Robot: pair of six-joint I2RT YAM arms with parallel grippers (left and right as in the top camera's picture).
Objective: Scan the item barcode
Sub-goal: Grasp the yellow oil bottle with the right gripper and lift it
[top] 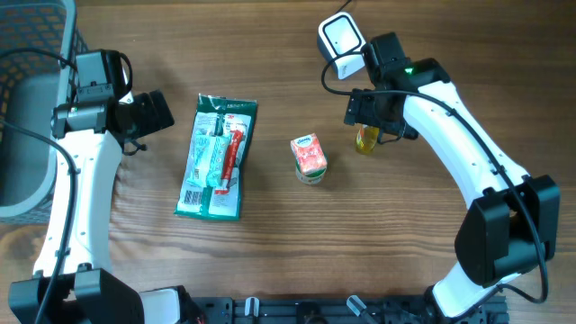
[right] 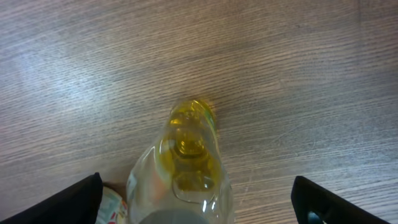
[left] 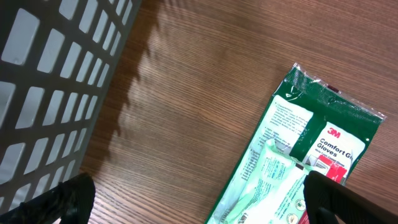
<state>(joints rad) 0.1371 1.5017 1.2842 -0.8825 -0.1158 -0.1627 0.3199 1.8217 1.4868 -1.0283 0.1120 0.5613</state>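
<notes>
Green, yellow and red on a brown, grained table (top: 405, 261)
Between the black fingers of the right gripper (right: 199, 202) the bottle (right: 186, 168) is clear yellow. Ahead of the left gripper (left: 199, 202) the pack (left: 298, 155) is green with white panels and red print. Carton (top: 309, 158): pink-red-topped. Basket (left: 56, 81): grey grid. Scanner (top: 342, 38): white.

Bright even light — soft shadow beside basket (left: 43, 93); overhead view sharp.
</notes>
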